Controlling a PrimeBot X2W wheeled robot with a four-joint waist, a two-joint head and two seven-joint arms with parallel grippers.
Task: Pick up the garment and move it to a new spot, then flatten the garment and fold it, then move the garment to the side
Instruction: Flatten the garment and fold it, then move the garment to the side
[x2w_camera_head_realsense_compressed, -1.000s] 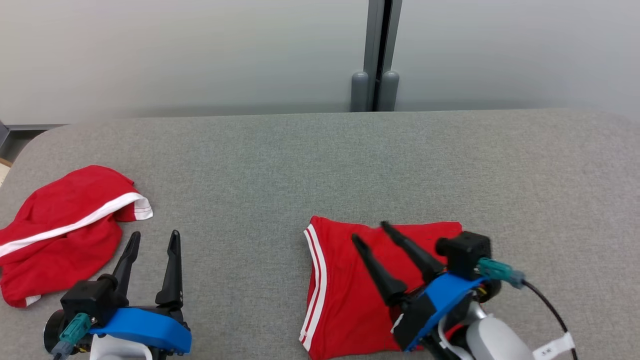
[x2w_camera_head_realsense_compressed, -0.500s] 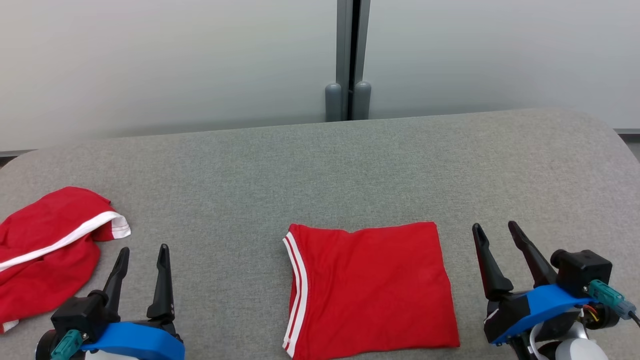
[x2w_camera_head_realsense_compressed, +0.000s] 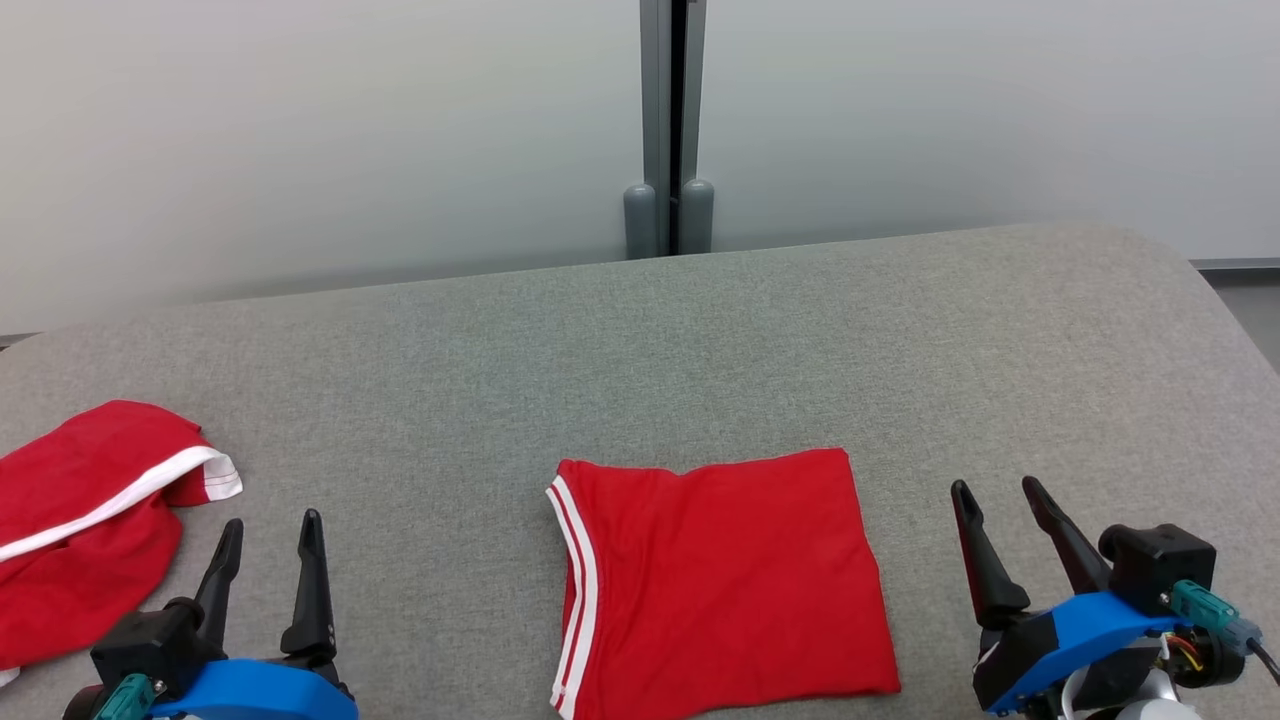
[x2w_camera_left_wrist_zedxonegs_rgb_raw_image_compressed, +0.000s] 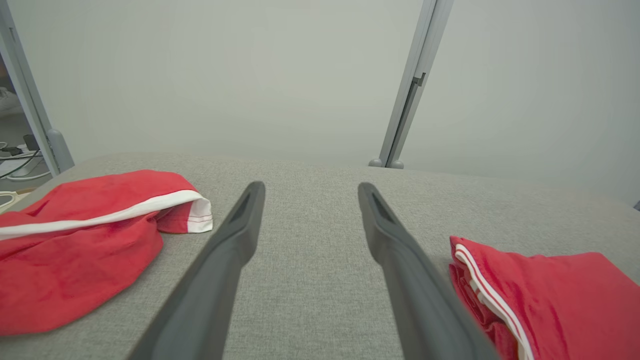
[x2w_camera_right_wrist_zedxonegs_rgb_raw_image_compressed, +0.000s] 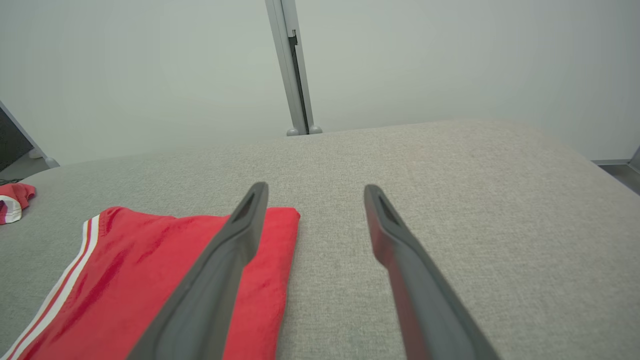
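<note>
A folded red garment (x2w_camera_head_realsense_compressed: 720, 580) with two white stripes along its left edge lies flat near the table's front edge; it also shows in the left wrist view (x2w_camera_left_wrist_zedxonegs_rgb_raw_image_compressed: 550, 295) and the right wrist view (x2w_camera_right_wrist_zedxonegs_rgb_raw_image_compressed: 150, 280). My right gripper (x2w_camera_head_realsense_compressed: 995, 490) stands open just right of it, touching nothing. My left gripper (x2w_camera_head_realsense_compressed: 270, 525) stands open at the lower left, well apart from it, with nothing between its fingers. From the wrist views, the left gripper (x2w_camera_left_wrist_zedxonegs_rgb_raw_image_compressed: 309, 187) and right gripper (x2w_camera_right_wrist_zedxonegs_rgb_raw_image_compressed: 315, 189) both hover over bare cloth surface.
A second, crumpled red garment (x2w_camera_head_realsense_compressed: 80, 520) with a white band lies at the table's left edge, just left of my left gripper. The grey fabric table (x2w_camera_head_realsense_compressed: 700, 350) stretches back to a pale wall with a grey post (x2w_camera_head_realsense_compressed: 668, 120).
My right gripper has drawn back off the folded garment to its right side. The head camera has turned, so the whole picture has shifted left. The left gripper stays open.
</note>
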